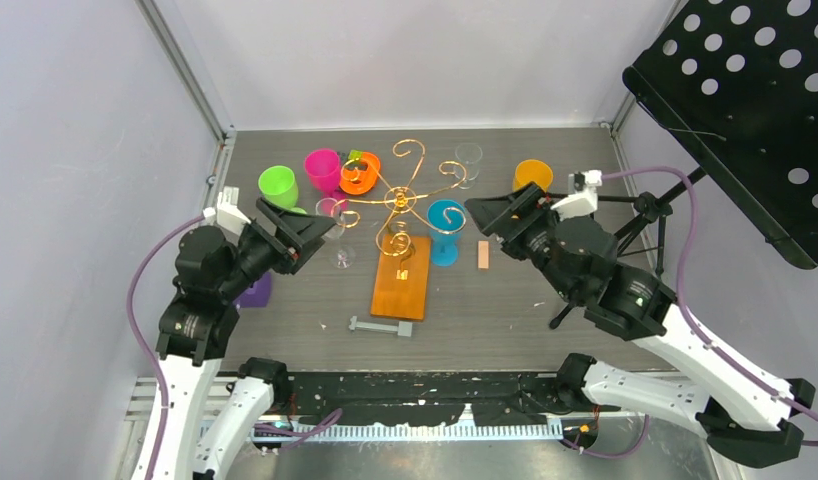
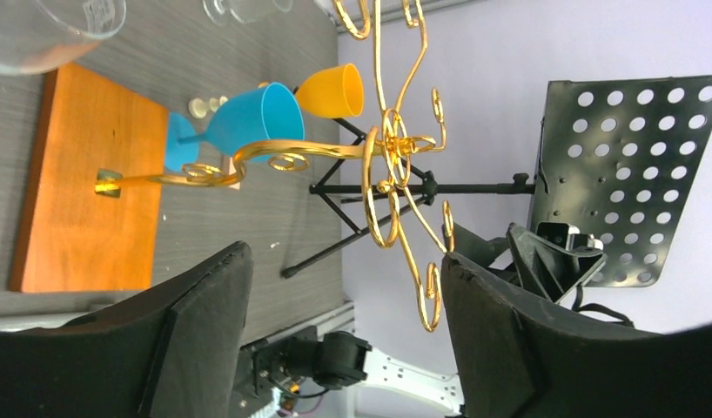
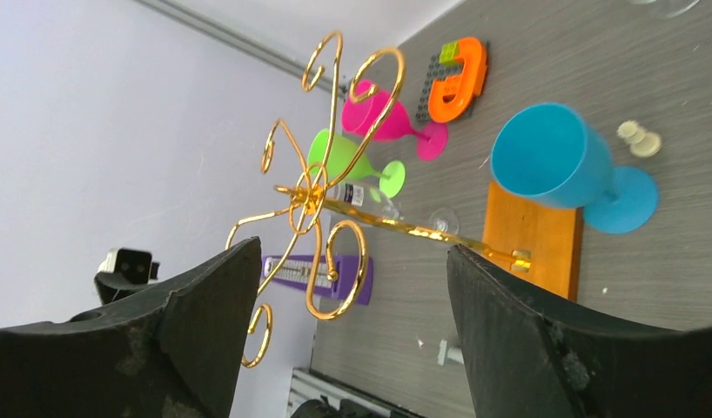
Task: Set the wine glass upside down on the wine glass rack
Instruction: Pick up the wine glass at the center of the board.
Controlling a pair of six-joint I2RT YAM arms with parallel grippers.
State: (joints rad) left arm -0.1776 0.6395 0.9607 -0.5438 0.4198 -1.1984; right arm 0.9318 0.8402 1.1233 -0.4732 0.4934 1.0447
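Observation:
The gold wire wine glass rack (image 1: 400, 195) stands mid-table on its orange wooden base (image 1: 402, 275); no glass hangs on it. A clear wine glass (image 1: 334, 213) stands upright just left of the rack, its foot on the table. My left gripper (image 1: 323, 228) is open and empty right beside that glass; the left wrist view shows the bowl (image 2: 48, 35) off to one side, not between the jaws. My right gripper (image 1: 480, 218) is open and empty to the right of the rack, facing it (image 3: 313, 196). A second clear glass (image 1: 468, 156) stands at the back.
Green (image 1: 278, 185), pink (image 1: 323, 168), blue (image 1: 445, 230) and orange (image 1: 532, 175) plastic cups ring the rack. An orange toy (image 1: 360, 175), a purple block (image 1: 253, 292), a grey bolt (image 1: 380, 326) and a small tan block (image 1: 483, 255) lie around. A black music stand (image 1: 755, 110) stands at the right.

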